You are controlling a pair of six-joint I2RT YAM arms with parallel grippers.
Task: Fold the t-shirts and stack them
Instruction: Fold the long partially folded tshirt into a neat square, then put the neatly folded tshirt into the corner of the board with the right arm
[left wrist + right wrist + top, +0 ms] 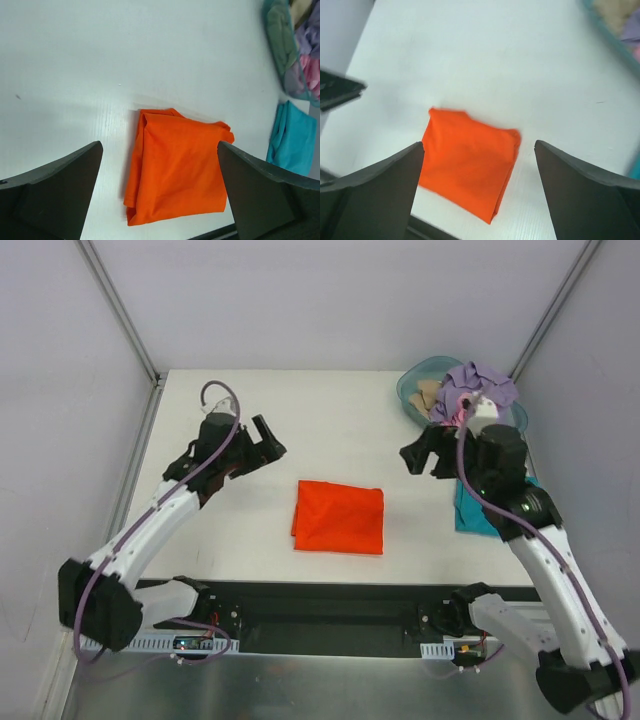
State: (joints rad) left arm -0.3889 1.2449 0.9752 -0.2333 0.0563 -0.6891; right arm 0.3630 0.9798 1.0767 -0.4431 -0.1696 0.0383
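A bright orange t-shirt (339, 517) lies folded into a rectangle at the table's front centre; it shows in the left wrist view (177, 170) and the right wrist view (470, 167). A folded teal t-shirt (472, 512) lies at the right, partly under the right arm, and shows in the left wrist view (294, 140). Lavender (485, 382), pink and beige shirts sit in the tub (415, 385) at the back right. My left gripper (268, 440) is open and empty, raised left of the orange shirt. My right gripper (418, 458) is open and empty, raised to its right.
White walls enclose the table on three sides. The black base rail (330, 615) runs along the near edge. The tub stands in the back right corner.
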